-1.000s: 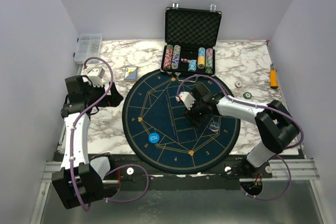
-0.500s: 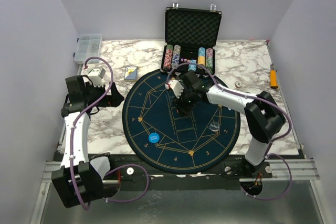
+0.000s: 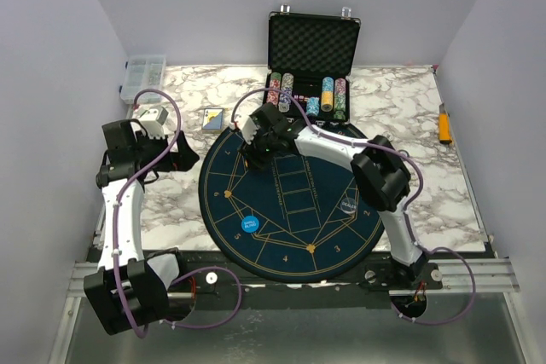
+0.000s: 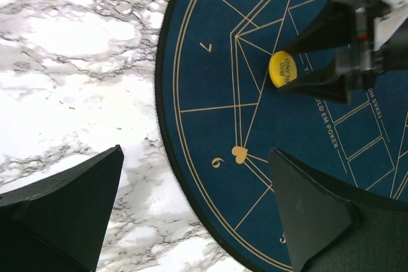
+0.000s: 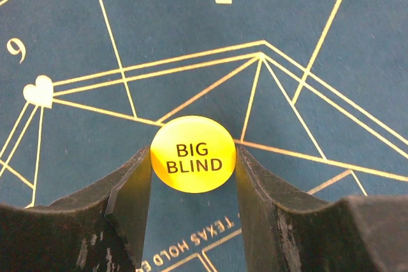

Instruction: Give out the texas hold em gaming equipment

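Note:
A yellow "BIG BLIND" disc (image 5: 193, 155) sits between the two fingers of my right gripper (image 5: 193, 158), which is shut on it, both pads touching its rim. It is low over the round dark-blue mat (image 3: 294, 236), near the mark 7, and the yellow disc (image 4: 282, 68) also shows in the left wrist view. My left gripper (image 4: 196, 152) hangs open and empty over the mat's left edge by the mark 6. A blue disc (image 3: 248, 225) and a clear dealer disc (image 3: 348, 205) lie on the mat. A deck of cards (image 3: 212, 118) rests on the marble left of the mat.
An open black case (image 3: 311, 44) with rows of chips (image 3: 307, 95) stands behind the mat. A clear compartment box (image 3: 142, 74) sits at the far left corner. A yellow-handled tool (image 3: 444, 124) lies by the right wall. The right arm stretches across the mat's far half.
The right gripper has swung from the mat's middle right to its far left, near the mark 7. The left arm has barely shifted.

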Available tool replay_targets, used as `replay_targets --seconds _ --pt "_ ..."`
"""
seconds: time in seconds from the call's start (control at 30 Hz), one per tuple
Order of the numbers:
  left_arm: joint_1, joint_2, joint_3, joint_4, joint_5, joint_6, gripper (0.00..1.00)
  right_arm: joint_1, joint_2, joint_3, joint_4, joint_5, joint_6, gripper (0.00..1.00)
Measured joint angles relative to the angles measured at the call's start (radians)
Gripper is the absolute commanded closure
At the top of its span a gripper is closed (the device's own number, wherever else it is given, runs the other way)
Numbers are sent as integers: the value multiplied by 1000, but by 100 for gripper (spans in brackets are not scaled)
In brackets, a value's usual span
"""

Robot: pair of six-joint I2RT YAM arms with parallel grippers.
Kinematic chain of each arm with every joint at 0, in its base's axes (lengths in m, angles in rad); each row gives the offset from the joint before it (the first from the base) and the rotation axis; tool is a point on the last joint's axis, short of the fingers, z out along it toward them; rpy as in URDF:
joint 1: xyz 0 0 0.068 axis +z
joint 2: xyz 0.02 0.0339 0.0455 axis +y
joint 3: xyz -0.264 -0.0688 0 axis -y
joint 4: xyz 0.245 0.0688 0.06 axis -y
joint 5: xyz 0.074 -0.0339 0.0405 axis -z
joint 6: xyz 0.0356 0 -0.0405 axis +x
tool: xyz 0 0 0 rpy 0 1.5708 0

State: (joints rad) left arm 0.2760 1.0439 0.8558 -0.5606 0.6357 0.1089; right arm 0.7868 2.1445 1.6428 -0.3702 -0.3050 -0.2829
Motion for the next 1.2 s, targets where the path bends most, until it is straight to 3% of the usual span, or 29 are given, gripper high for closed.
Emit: replay_targets --seconds 0.53,0.57,0.73,0.93,1.2 --pt "43 47 49 -3 56 0 1 16 178 189 36 1 21 60" --pt "43 47 49 -3 57 0 2 16 184 189 37 1 21 58" --pt "44 47 49 -3 60 0 2 17 190 189 46 4 20 24" --pt "44 51 49 -3 65 2 1 20 181 188 39 4 24 1" --pt "44 55 49 6 65 8 2 0 -38 91 -16 8 28 0"
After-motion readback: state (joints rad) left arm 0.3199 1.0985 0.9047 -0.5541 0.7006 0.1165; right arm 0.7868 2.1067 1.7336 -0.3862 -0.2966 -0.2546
